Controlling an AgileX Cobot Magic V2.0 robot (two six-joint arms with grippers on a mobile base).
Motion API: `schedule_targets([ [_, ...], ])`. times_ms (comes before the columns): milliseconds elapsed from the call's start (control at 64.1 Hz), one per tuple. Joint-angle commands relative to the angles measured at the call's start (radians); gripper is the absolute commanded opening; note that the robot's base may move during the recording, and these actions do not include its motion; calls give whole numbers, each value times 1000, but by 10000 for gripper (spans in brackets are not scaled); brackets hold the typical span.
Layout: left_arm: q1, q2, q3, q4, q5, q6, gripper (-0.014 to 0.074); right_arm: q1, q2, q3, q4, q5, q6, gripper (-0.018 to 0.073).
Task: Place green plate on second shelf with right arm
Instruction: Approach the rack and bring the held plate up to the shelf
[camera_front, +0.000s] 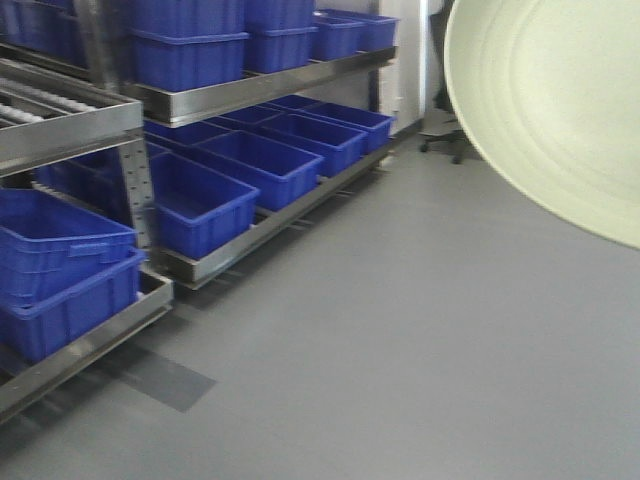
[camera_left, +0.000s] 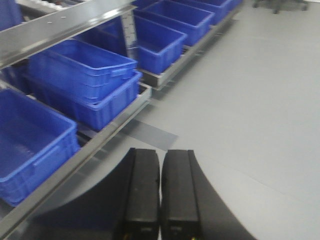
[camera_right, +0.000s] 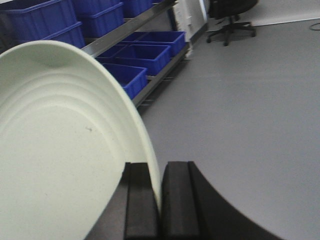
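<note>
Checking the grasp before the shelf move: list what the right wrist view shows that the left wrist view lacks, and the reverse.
Right wrist only: the green plate, its rim pinched edge-on in the right gripper. Left wrist only: the left gripper, shut and empty, and a dark floor patch. Both: blue bins on a metal rack, and grey floor.

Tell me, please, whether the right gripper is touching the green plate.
Touching. In the right wrist view, the right gripper is shut on the rim of the green plate, with no gap at either finger.
</note>
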Motion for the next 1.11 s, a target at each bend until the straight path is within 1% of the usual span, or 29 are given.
schedule_targets([
  [0, -7, -20, 42, 1, -63, -5, 125, 1, 5, -33, 1, -114, 1, 55],
  [905, -7, -20, 42, 1, -63, -5, 125, 1, 5, -33, 1, -114, 1, 55],
  [1092, -21, -20, 42, 1, -63, -5, 125, 1, 5, -33, 1, -114, 1, 55],
])
